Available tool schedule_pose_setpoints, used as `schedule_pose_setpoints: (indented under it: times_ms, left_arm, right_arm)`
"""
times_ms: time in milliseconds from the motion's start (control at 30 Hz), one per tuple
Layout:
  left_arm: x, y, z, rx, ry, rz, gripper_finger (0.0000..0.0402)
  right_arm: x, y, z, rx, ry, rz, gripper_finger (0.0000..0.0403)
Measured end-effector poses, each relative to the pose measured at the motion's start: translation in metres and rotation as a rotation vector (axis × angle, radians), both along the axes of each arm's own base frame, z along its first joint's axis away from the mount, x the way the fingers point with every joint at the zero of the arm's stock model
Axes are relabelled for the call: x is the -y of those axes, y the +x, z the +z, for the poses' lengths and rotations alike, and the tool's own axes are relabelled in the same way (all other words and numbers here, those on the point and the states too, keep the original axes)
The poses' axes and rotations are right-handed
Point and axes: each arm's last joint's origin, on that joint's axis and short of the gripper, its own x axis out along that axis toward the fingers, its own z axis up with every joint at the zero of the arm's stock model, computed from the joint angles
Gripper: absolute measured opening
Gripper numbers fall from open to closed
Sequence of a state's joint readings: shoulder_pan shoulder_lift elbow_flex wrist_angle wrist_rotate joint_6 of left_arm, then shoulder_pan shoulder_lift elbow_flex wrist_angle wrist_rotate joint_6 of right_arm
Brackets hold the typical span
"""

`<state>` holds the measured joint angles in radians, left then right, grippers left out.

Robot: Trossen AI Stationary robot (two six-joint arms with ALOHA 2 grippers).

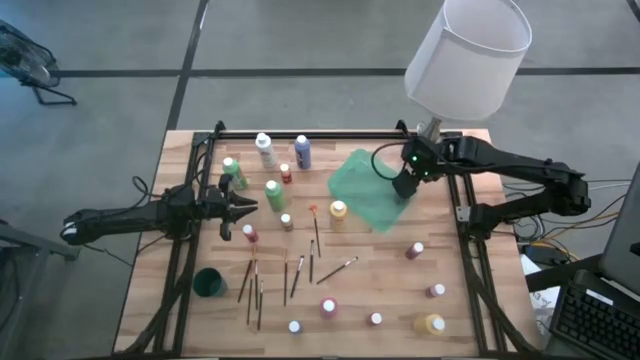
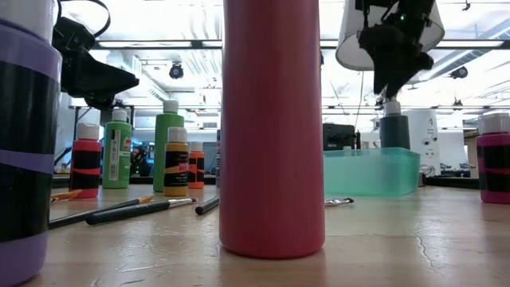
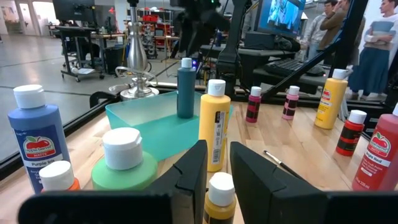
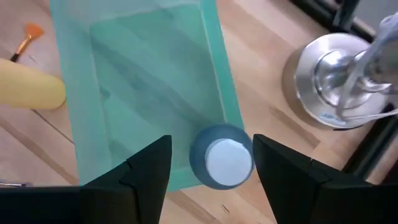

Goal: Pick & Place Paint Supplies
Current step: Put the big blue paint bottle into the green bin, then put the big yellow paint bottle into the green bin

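Note:
A grey-blue paint bottle with a white cap [image 4: 222, 158] stands upright on its base inside the translucent green tray [image 1: 362, 190], near the tray's right corner. My right gripper [image 4: 211, 149] hangs open just above it, one finger on each side of the cap, touching nothing. In the low view this gripper [image 2: 390, 89] ends a little above the bottle [image 2: 393, 129]. My left gripper [image 1: 246, 207] waits level at the table's left among the bottles, its fingers [image 3: 194, 171] a narrow gap apart and empty. Several brushes [image 1: 255, 285] lie at the near left.
Bottles stand at the far left [image 1: 264, 148] and are scattered along the near edge [image 1: 328, 307]. A yellow bottle [image 1: 338, 210] stands beside the tray. A dark green cup [image 1: 209, 283] stands near left. A lamp with a white shade [image 1: 465, 55] and metal base [image 4: 336, 81] stands behind the tray.

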<state>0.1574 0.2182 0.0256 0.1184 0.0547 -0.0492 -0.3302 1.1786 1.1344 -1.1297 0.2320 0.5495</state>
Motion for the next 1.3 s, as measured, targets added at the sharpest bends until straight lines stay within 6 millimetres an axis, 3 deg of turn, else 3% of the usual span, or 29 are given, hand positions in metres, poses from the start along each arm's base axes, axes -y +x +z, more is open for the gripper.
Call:
schedule_pose_setpoints:
  times_ms: [300,600,1067,1300]
  left_arm:
    - [0.0,0.0,0.0,0.0,0.0,0.0,0.0076]
    - [0.0,0.0,0.0,0.0,0.0,0.0,0.0076]
    - [0.0,0.0,0.0,0.0,0.0,0.0,0.0076]
    - [0.0,0.0,0.0,0.0,0.0,0.0,0.0076]
  right_arm:
    - [-0.004,-0.004,0.042,0.063,-0.031,0.015,0.019]
    - [-0.025,-0.004,0.073,0.147,-0.032,0.083,0.0163]
    - [-0.071,-0.002,0.075,0.171,0.054,0.176,0.0117]
    - [-0.081,-0.002,0.076,0.187,-0.034,0.145,0.0087]
